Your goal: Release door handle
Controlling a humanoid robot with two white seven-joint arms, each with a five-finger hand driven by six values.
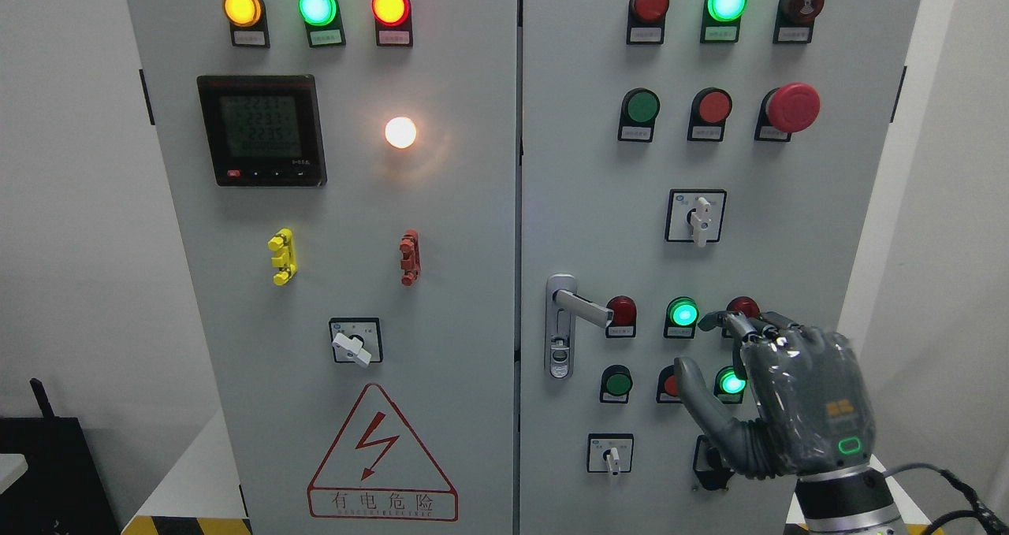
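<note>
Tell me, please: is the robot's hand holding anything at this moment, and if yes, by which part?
Nothing is held. The right hand is empty, fingers bent, to the right of the door handle and apart from it. The handle stands free.

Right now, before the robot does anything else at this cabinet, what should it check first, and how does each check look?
1. Right hand is off the door handle: ok, a clear gap to the handle's right.
2. Fingers hold nothing: ok, bent but empty.
3. Hand is clear of the panel buttons: cannot tell, its fingertips overlap the lower green light in this view.
4. Right door is closed: ok, it looks flush with the left door.
5. Red mushroom stop button is untouched: ok, well above the hand.
6. Left hand position: cannot tell, out of view.
</note>
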